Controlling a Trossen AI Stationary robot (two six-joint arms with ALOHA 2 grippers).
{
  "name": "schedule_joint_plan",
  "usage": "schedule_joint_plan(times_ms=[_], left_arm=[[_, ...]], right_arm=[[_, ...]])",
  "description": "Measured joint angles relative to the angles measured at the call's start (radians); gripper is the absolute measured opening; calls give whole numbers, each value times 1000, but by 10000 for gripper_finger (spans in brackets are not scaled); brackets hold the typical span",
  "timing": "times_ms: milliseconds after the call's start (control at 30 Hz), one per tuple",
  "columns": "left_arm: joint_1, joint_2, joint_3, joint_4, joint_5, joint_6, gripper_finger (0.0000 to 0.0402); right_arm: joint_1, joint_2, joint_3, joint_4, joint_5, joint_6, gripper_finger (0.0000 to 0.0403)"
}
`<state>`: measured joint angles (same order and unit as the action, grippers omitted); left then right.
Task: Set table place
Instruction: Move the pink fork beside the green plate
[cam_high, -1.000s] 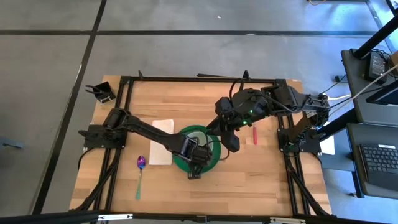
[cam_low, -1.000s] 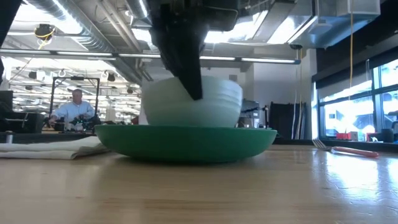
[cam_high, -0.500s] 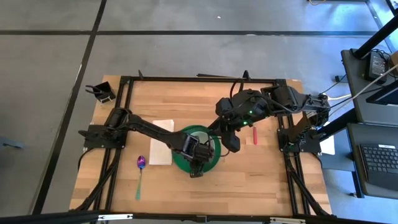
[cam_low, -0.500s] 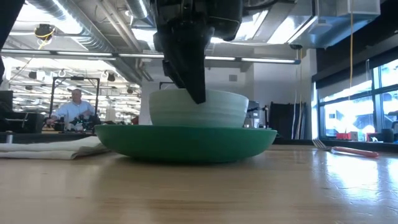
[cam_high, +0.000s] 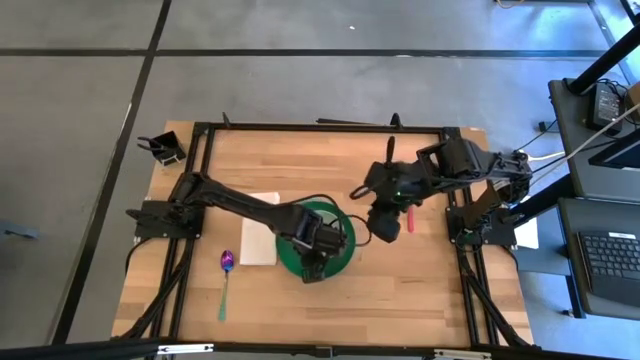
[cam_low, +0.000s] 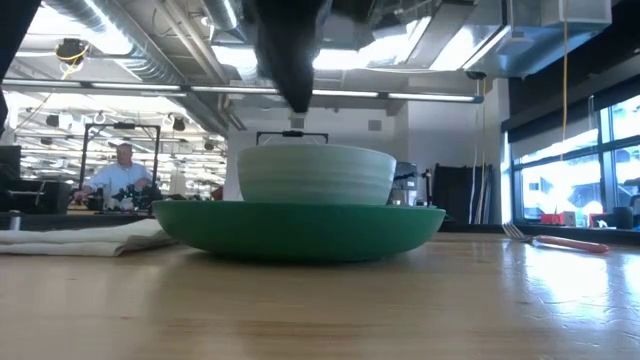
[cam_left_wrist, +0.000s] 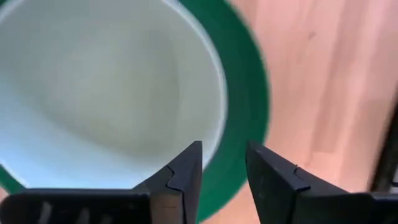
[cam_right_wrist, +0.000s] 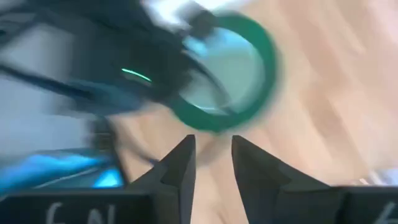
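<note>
A white bowl (cam_low: 317, 174) stands in a green plate (cam_low: 300, 232) on the table (cam_high: 300, 160), near its middle. My left gripper (cam_left_wrist: 224, 168) hangs open just above the bowl's near rim, clear of it, with nothing between its fingers; the low view shows its fingers (cam_low: 295, 85) above the bowl. My right gripper (cam_high: 385, 232) stands open to the right of the plate (cam_high: 345, 232), between it and a fork (cam_high: 408, 217), and holds nothing.
A folded white napkin (cam_high: 258, 241) lies left of the plate, with a spoon (cam_high: 226, 276) at its near left. The red-handled fork (cam_low: 555, 241) lies right of the plate. A small black holder (cam_high: 163, 148) sits off the far left corner. A person (cam_low: 118, 172) sits far behind.
My left gripper has let go of the bowl's rim and risen above it. The bowl has come down from a raised position to rest level in the green plate. My right gripper has drawn back a little toward the table's right edge.
</note>
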<state>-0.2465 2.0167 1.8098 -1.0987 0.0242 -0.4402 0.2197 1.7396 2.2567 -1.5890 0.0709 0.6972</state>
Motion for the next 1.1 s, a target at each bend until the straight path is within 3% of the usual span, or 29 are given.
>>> schedule_joint_plan(times_ms=[133, 300, 500, 667, 867, 1100], left_arm=[[1, 0, 103, -55, -2, 25, 116], [9, -1, 228, -118, -7, 29, 107], [32, -2, 386, -324, -8, 26, 93], [58, -2, 520, -471, -28, 28, 78], [96, -53, 550, -447, -50, 73, 59], [143, -80, 542, -474, -146, 118, 44]], right_arm=[[15, -33, -41, 24, 77, 16, 106], [34, -111, -110, 17, 265, 64, 106], [42, -317, -295, 20, 405, 205, 106], [41, -486, -530, 14, 418, 414, 106], [41, -599, -849, 17, 379, 669, 106], [40, -597, -1145, 60, 377, 710, 106]])
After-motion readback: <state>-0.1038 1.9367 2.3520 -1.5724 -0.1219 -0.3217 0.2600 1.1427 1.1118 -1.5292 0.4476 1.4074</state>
